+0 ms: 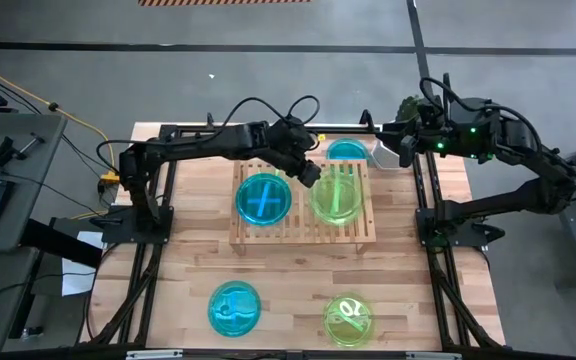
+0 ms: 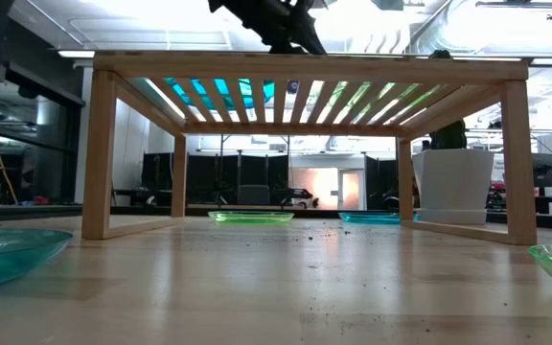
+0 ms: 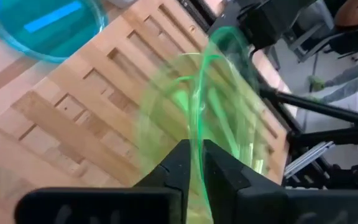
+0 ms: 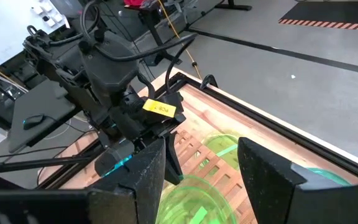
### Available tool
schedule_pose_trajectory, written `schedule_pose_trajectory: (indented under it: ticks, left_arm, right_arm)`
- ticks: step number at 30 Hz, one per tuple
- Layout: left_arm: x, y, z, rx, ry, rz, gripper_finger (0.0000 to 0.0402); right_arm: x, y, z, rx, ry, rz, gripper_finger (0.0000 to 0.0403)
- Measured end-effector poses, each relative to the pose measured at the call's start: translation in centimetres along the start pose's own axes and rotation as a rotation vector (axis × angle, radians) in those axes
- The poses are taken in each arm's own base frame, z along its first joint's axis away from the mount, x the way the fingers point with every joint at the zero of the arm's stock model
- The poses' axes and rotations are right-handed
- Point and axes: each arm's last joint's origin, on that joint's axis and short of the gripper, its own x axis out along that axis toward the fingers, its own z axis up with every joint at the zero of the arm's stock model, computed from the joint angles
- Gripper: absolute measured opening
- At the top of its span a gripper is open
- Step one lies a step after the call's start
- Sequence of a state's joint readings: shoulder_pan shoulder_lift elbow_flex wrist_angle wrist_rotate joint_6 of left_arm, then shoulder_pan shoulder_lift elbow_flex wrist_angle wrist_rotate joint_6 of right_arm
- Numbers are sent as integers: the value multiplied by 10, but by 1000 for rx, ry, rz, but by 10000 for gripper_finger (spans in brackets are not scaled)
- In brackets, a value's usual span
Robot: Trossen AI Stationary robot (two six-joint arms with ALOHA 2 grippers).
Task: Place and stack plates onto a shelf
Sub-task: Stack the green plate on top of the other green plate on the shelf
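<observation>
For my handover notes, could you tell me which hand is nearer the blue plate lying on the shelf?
Left. The left hand is over the shelf just beside the blue plate, pinching a green plate. The right hand is off the shelf's far corner.

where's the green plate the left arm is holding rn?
High view: green plate over the shelf's right half, beside the blue plate, pinched at its rim by the left tool.

I see the surface (image 1: pixel 398 290) as butcher-block wood, matt, dusted with dark specks near its front edge. The shelf (image 1: pixel 363 232) is pale, smooth wooden slats. The plates are glossy translucent plastic: a lime green plate (image 3: pixel 229 118) pinched in the left end effector (image 3: pixel 194 163), whose fingers look matt black, and a cyan plate (image 1: pixel 264 198) on the shelf.
</observation>
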State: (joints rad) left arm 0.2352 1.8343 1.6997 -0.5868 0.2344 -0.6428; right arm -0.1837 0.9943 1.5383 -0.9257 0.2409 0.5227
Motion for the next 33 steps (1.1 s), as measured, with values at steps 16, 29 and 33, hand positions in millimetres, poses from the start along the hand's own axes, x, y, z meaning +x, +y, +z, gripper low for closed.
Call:
schedule_pose_trajectory:
  ticks: [16, 29, 33]
  left_arm:
    - [-66, 5, 21, 95, -70, -124, 135]
    - [-194, -24, -77, 230, -585, -182, 135]
    - [-203, -13, -106, 179, -675, -285, 134]
  right_arm:
    - [0, 1, -3, -4, 61, 61, 183]
    - [8, 32, -120, 119, 817, 248, 183]
    - [9, 40, -193, 245, 1016, 178, 183]
